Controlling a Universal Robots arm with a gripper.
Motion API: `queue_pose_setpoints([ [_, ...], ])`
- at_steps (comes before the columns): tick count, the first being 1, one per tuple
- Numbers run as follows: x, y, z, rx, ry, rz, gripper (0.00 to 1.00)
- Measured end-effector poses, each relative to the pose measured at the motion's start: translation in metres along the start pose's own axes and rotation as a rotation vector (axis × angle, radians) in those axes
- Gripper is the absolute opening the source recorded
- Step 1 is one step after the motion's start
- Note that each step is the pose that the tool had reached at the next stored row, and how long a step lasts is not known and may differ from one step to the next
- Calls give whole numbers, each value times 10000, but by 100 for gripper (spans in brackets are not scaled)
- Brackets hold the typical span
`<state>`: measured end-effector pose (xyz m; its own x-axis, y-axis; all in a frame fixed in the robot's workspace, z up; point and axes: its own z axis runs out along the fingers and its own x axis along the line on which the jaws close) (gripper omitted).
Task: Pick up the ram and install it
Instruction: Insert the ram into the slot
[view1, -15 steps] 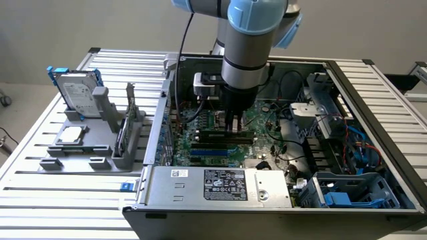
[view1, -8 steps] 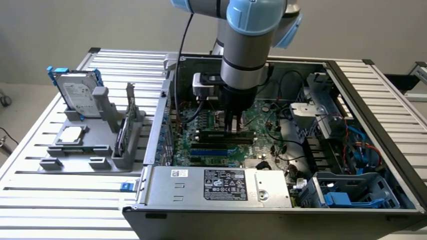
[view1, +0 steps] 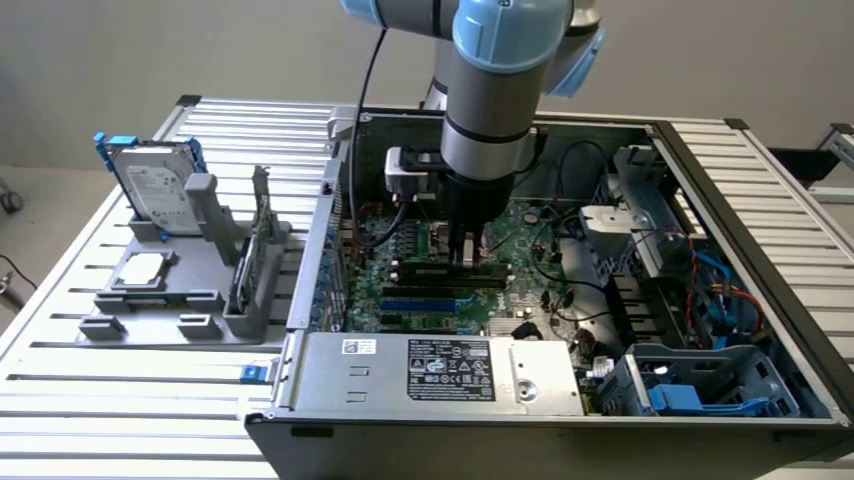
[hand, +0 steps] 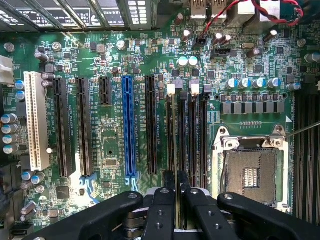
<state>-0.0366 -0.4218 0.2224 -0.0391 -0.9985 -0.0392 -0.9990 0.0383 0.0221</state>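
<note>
The ram is a long thin green stick held level just above the motherboard inside the open computer case. My gripper reaches straight down from the arm and is shut on the ram's middle. In the wrist view the black fingers pinch the ram edge-on. My gripper stands over the row of black memory slots, and the stick lines up along one of them. I cannot tell whether the stick touches the slot.
The silver processor socket lies beside the memory slots, and a blue slot on their other side. A grey fixture on the exterior view's left holds a hard drive, a square chip and an upright card. The power supply borders the front.
</note>
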Motion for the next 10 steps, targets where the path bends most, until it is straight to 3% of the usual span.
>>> queue_pose_setpoints([
  [10, -1, 0, 22, 5, 2, 0, 15],
])
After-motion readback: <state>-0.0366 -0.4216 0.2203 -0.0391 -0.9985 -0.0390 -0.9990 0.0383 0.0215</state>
